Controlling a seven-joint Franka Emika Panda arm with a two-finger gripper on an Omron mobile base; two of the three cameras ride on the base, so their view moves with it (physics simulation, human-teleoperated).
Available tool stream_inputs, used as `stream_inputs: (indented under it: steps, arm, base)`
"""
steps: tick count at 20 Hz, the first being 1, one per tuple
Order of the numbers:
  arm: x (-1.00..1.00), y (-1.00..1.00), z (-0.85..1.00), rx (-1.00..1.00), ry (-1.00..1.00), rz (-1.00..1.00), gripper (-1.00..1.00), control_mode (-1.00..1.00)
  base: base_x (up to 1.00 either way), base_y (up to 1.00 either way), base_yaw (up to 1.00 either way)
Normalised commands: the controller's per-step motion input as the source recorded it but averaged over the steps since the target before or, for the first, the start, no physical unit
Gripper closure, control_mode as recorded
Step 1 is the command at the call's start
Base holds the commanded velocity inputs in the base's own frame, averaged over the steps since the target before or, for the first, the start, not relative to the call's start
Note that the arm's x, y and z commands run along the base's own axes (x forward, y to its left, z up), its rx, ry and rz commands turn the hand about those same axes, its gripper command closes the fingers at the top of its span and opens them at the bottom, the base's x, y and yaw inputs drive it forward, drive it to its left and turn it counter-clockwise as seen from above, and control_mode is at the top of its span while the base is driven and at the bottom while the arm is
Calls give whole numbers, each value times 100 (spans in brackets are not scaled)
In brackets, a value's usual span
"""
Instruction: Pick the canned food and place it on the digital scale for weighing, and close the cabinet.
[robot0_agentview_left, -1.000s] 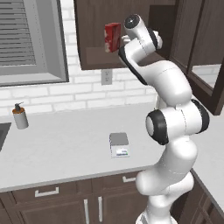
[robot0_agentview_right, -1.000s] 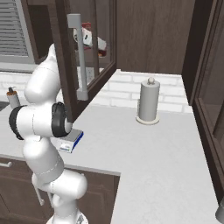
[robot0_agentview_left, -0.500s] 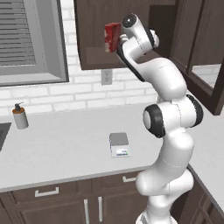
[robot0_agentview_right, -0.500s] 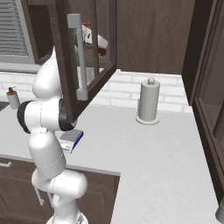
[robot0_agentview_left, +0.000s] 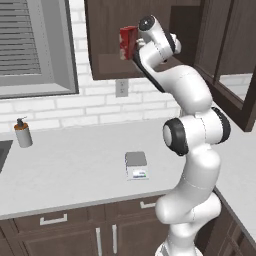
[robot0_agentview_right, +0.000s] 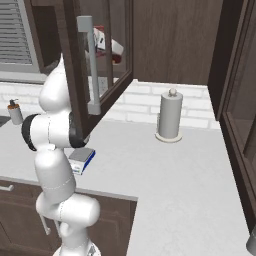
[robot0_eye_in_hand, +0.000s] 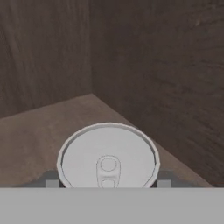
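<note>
The canned food (robot0_eye_in_hand: 108, 157) shows its pale metallic top with a pull tab, standing on the wooden shelf in a back corner of the cabinet (robot0_agentview_left: 102, 35). My gripper (robot0_eye_in_hand: 108, 180) reaches down over it, with a fingertip (robot0_eye_in_hand: 51, 180) against each side of the rim. From the left base view my hand (robot0_agentview_left: 150, 30) is inside the open cabinet next to the tall red box (robot0_agentview_left: 128, 42). The cabinet's glass door (robot0_agentview_right: 107, 75) with its bar handle (robot0_agentview_right: 90, 65) stands open. The digital scale (robot0_agentview_left: 136, 161) lies on the counter below, bare.
A soap dispenser (robot0_agentview_left: 22, 134) stands at the counter's left near the sink edge. A paper towel holder (robot0_agentview_right: 169, 116) stands by the back wall. The open glass door (robot0_agentview_left: 234, 65) hangs to the right of my arm. A window (robot0_agentview_left: 35, 45) is on the left.
My arm's elbow has risen and straightened while the hand stayed inside the cabinet beside the red box. Nothing on the counter moved.
</note>
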Motion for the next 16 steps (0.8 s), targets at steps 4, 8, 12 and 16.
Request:
stream_inputs:
  steps: [4, 8, 12, 16]
  arm:
    - [-62, 89, -23, -8, -19, 2, 100, -100]
    - [-95, 88, 3, 0, -7, 4, 100, -100]
    - [-100, 31, 45, 0, 0, 8, 100, -100]
    - [-100, 14, 48, 0, 0, 14, 100, -100]
  base:
    - [0, 0, 0]
    - [0, 0, 0]
    - [0, 0, 0]
    - [0, 0, 0]
